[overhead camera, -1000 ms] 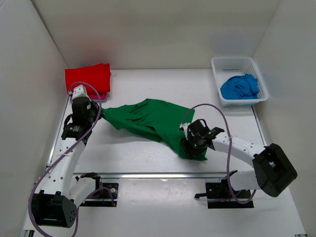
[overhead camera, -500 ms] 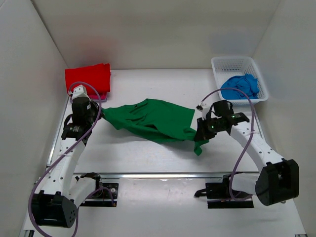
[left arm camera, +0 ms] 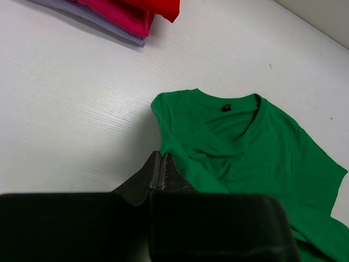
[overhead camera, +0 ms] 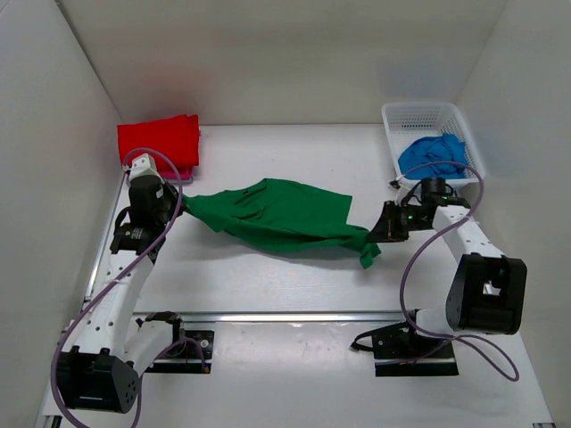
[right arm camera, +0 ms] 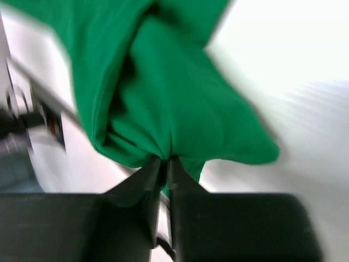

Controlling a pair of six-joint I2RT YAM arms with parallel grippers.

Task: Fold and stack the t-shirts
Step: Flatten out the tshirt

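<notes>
Green shirt (overhead camera: pixel 277 218) stretching out for spreading: left fingers (left arm camera: pixel 146 180) clamping 9 o'clock end, right fingers (right arm camera: pixel 139 180) clamping 3 o'clock corner. Next likely: laying flat on surface (overhead camera: pixel 268 276), then folding.

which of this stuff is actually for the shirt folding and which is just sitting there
For the job:
green t-shirt, pinched at opposite ends by the left tool and right tool
red t-shirt, folded, far left corner
pink t-shirt, under the red one
blue t-shirt, crumpled in the basket

Just sitting there:
white mesh basket, only holding the blue one
</notes>
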